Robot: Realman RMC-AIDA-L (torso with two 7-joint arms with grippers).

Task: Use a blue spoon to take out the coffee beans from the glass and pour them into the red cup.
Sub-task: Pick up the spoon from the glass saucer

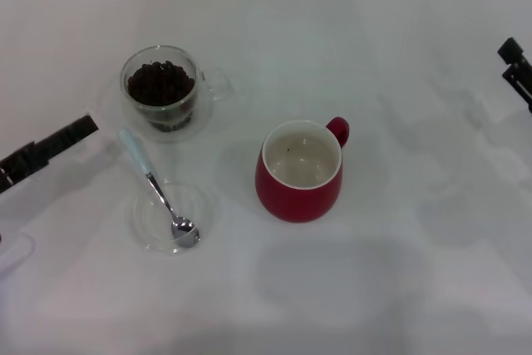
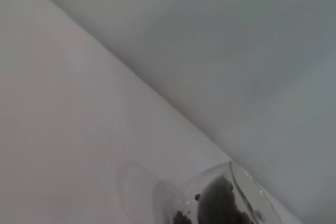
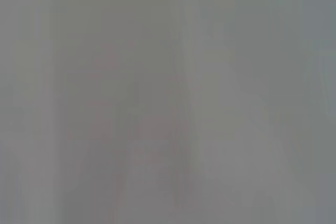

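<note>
On the white table (image 1: 399, 56), everything sits left of centre or mid-frame. Largest first: the red cup (image 1: 298, 184) stands upright at centre, handle toward upper right, cream inside bare but for a speck or two. Upper left, the glass (image 1: 160, 89) stands upright with its heap of coffee beans (image 1: 160, 82); handle points right. Below it, the flat clear dish (image 1: 172, 215), with the blue spoon (image 1: 158, 189) lying slantwise, bowl in the dish, pale handle up over the rim toward the glass.

Left gripper (image 1: 79, 130) at left edge, near the spoon handle, touching nothing; fingers' spread: cannot tell. Right gripper (image 1: 517, 68) at far right edge, well apart from everything; likewise cannot tell.

Risks, as I judge them: spoon handle lies low and thin, so a pinch may slip or drag the dish; the glass stands near, an approach could knock it.
</note>
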